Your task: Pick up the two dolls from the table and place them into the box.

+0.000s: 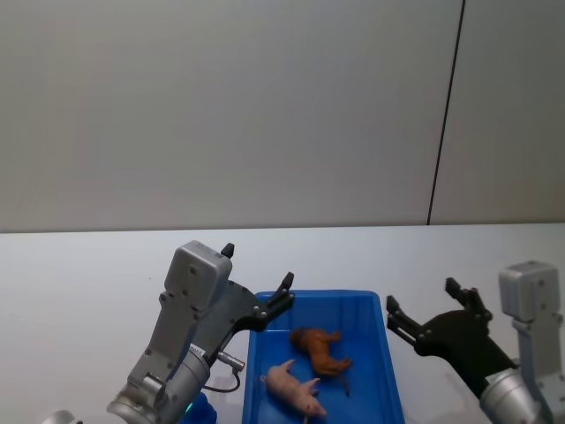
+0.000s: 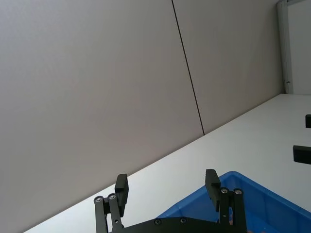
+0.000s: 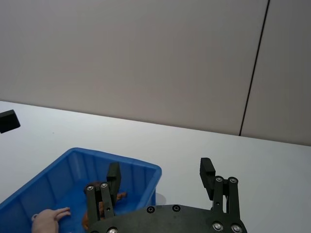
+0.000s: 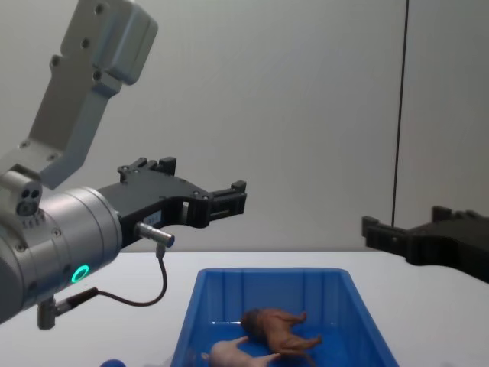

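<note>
Left gripper [image 1: 257,266]: raised over the far left corner of the box [image 1: 340,305], well above its rim, pointing toward the right. Jaws released, spread wide, nothing between them. Right gripper [image 1: 422,294]: raised as well, just right of the box's far right corner, over bare table [image 1: 79,283], pointing toward the left. Jaws likewise released and spread, grasping nothing. Tips of the two grippers facing each other across the far end of the box, well apart.

Box standing on the table near the middle, long side running near to far, open top up. Both dolls inside it, on the floor of the box, each lying on its side. Brown doll [image 1: 320,346] farther in, about the middle of the floor, maned head toward the left. Pink doll [image 1: 296,386] nearer and a little left, just beside the brown one; cannot tell whether touching. Neither doll in contact with a gripper.

Behind the table, a plain grey wall [image 1: 265,106] with one dark vertical seam [image 1: 446,115] on the right.
</note>
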You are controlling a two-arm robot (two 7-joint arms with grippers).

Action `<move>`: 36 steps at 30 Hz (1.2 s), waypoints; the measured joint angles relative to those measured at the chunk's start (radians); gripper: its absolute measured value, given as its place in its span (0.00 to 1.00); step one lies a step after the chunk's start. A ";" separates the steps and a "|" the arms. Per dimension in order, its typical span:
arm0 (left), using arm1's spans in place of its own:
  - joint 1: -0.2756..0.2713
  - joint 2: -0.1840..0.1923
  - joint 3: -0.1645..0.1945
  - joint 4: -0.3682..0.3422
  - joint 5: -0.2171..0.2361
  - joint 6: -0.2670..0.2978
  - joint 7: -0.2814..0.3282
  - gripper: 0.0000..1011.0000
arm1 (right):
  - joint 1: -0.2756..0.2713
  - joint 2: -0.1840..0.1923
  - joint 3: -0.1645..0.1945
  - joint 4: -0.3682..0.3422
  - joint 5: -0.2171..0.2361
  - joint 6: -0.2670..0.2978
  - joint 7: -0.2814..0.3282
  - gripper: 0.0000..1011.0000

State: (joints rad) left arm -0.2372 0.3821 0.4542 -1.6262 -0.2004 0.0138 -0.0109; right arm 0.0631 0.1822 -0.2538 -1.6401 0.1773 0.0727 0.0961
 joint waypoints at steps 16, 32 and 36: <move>0.002 0.001 -0.001 -0.001 -0.001 0.002 0.000 0.99 | -0.055 0.026 0.013 -0.048 0.006 -0.021 -0.073 0.99; 0.054 0.041 -0.022 -0.057 -0.083 0.095 0.054 0.99 | -0.070 0.033 0.016 -0.061 0.007 -0.026 -0.093 0.99; 0.071 0.053 -0.029 -0.071 -0.113 0.119 0.066 0.99 | -0.072 0.034 0.017 -0.063 0.008 -0.026 -0.095 0.99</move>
State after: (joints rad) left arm -0.1666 0.4356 0.4248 -1.6972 -0.3131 0.1331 0.0554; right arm -0.0088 0.2164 -0.2368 -1.7028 0.1851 0.0467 0.0008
